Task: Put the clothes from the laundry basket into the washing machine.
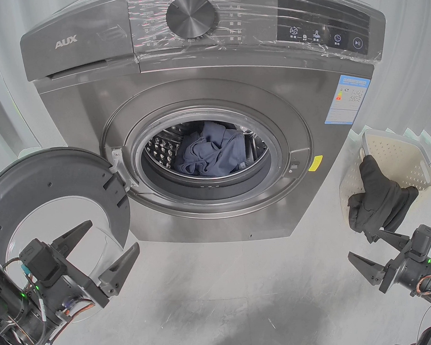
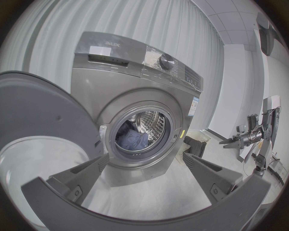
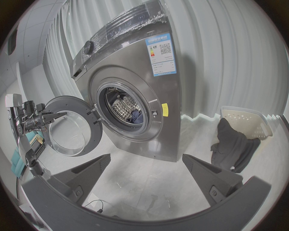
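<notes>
Nearest us, well short of the washing machine front, both claws hang low over the floor. The left claw is spread wide and empty before the machine's swung-open door. The right claw is also spread wide and holding nothing, off the machine's right front corner. Just beyond that right claw lies the dark garment, the piece we judge to be next. It is draped over the near rim of the cream, perforated laundry basket, which sits beside the machine's right flank and stands upright. Part of the cloth lies inside the basket and the rest hangs down the outside. It looks black or deep charcoal, fairly thick, and crumpled into heavy folds with a loose end trailing. We expect it to be soft, limp and light, so it will sag and swing once lifted. The best hold seems to be the thick bunch where it crosses the rim, pinching several layers at once so nothing slips. The light basket may drag along if the cloth snags. Farthest off, inside the machine's open drum, a blue garment already lies heaped against the metal wall.
</notes>
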Available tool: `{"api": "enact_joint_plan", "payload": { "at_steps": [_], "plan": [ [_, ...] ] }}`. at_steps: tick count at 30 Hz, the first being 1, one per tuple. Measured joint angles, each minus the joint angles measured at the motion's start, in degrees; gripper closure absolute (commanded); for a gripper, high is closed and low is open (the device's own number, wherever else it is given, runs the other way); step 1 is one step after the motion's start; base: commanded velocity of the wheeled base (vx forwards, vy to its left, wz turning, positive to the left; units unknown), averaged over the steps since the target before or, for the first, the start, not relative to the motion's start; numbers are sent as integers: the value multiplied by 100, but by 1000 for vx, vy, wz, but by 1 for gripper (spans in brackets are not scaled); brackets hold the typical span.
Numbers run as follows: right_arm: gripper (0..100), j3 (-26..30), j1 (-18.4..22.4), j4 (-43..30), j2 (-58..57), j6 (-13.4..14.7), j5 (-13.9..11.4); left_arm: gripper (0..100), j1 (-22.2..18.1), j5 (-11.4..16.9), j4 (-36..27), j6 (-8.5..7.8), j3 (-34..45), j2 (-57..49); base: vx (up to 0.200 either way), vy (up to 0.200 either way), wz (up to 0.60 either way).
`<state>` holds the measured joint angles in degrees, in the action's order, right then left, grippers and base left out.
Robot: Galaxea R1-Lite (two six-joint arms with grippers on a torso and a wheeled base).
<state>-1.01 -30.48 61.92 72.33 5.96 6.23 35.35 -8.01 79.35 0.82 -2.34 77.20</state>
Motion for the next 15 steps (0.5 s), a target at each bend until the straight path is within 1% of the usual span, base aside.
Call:
{"api": "enact_joint_plan", "payload": {
  "at_steps": [3,6,9,11,15],
  "plan": [
    [0,5,82,-534,-555,5,52,0,-95,0,-329,-17,59,-383,-200,0,0],
    [0,2,177,-1279,-1106,0,57,0,-179,-4,-674,-27,96,-714,0,0,0],
    [0,5,377,-2250,-1757,-17,52,0,-286,-9,-1063,-28,124,-1073,0,0,0],
    [0,5,575,-2768,-2236,-41,57,0,-333,-1,-1308,-17,127,-1309,0,0,0],
    [0,5,1050,-3712,-3265,-176,34,0,-449,-4,-2169,11,133,-2010,0,0,0]
  ]
}}
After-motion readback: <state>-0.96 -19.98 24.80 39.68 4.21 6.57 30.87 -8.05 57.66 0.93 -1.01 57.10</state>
